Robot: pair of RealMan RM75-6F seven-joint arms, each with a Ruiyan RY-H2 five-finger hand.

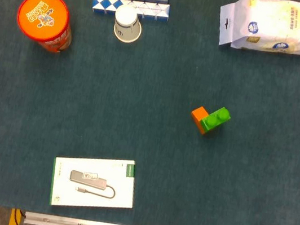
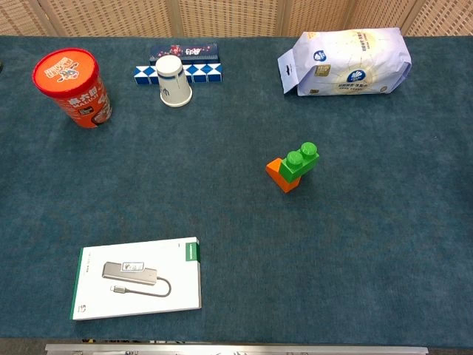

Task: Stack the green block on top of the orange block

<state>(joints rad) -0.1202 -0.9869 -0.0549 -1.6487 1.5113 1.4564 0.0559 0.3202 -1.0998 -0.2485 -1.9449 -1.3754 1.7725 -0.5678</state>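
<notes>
The green block [image 1: 216,119] sits on top of the orange block [image 1: 199,116] near the middle right of the blue cloth, offset toward the right so part of the orange top shows. In the chest view the green block [image 2: 300,160] stands above the orange block [image 2: 278,176], studs up. Neither hand shows in either view.
A red snack can [image 1: 43,20] stands at the far left. A white paper cup [image 1: 128,25] lies in front of a blue-and-white box [image 1: 133,7]. A white bag [image 1: 275,25] lies at the far right. A white adapter box [image 1: 93,182] rests near the front edge.
</notes>
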